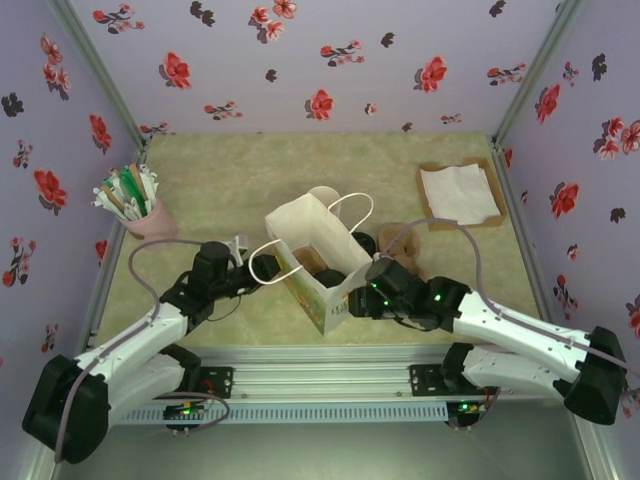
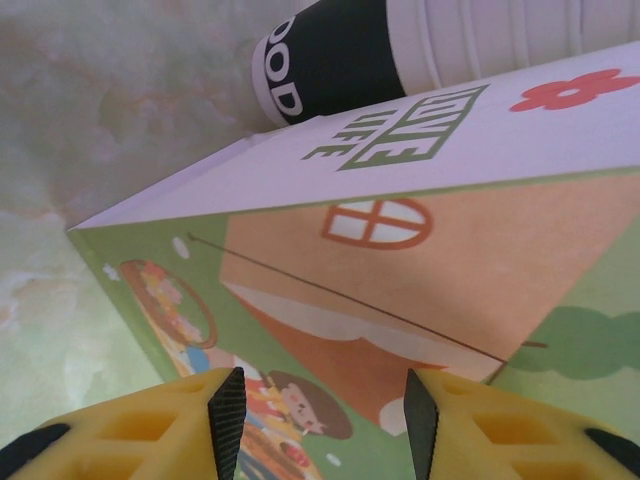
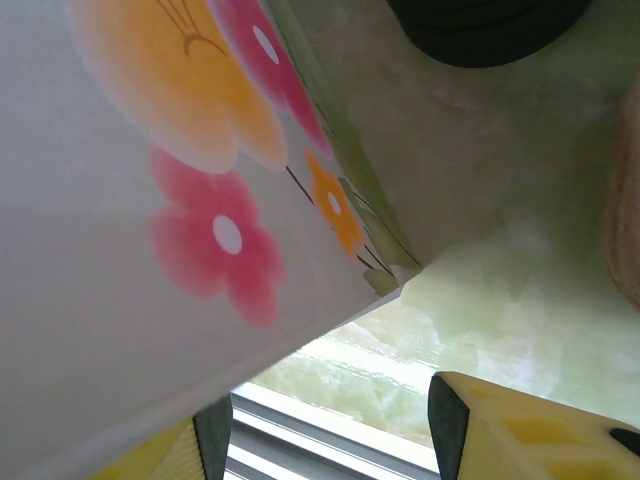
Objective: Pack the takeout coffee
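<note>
paper bag point(image 1: 300, 225) upright, takeout coffee point(image 1: 325, 270) dark inside it, axis unclear, left fingers point(image 2: 227, 425) released, right fingers point(image 3: 448, 425) released

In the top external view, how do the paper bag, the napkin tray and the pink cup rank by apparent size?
1. paper bag: largest, though its height brings it nearer the camera.
2. napkin tray.
3. pink cup: smallest.

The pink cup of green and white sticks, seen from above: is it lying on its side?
No, the pink cup stands upright at the left of the table, its sticks pointing upward.
</note>
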You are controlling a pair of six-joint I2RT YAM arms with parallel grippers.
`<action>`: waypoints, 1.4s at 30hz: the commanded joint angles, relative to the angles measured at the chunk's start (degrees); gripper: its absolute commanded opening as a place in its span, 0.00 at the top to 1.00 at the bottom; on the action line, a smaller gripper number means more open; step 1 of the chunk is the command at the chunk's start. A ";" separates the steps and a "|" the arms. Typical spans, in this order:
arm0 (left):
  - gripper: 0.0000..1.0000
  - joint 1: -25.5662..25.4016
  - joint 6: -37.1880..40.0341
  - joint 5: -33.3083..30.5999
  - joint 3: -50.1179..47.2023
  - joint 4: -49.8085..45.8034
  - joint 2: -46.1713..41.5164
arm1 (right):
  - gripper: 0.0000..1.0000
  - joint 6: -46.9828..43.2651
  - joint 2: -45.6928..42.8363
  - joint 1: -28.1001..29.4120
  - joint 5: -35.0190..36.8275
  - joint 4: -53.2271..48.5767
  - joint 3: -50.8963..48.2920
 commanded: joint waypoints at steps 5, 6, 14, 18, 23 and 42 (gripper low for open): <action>0.50 1.04 4.29 -0.60 4.42 2.97 4.63 | 0.44 0.99 4.34 1.20 -0.12 4.15 0.87; 0.50 1.56 4.67 -0.48 4.87 2.94 5.16 | 0.44 0.95 4.87 1.25 0.11 4.28 1.22; 0.49 5.38 7.14 0.90 7.73 3.26 9.09 | 0.43 0.34 9.99 1.24 3.90 2.85 5.36; 0.48 7.58 7.75 2.25 9.62 4.90 12.65 | 0.43 -0.13 13.38 1.15 5.69 1.95 8.23; 0.47 10.02 8.90 3.22 12.05 5.98 16.77 | 0.43 -0.54 16.64 0.61 6.95 1.69 10.75; 0.22 13.93 11.52 3.05 14.34 -8.57 7.78 | 0.35 2.40 3.56 0.23 11.04 -6.08 7.40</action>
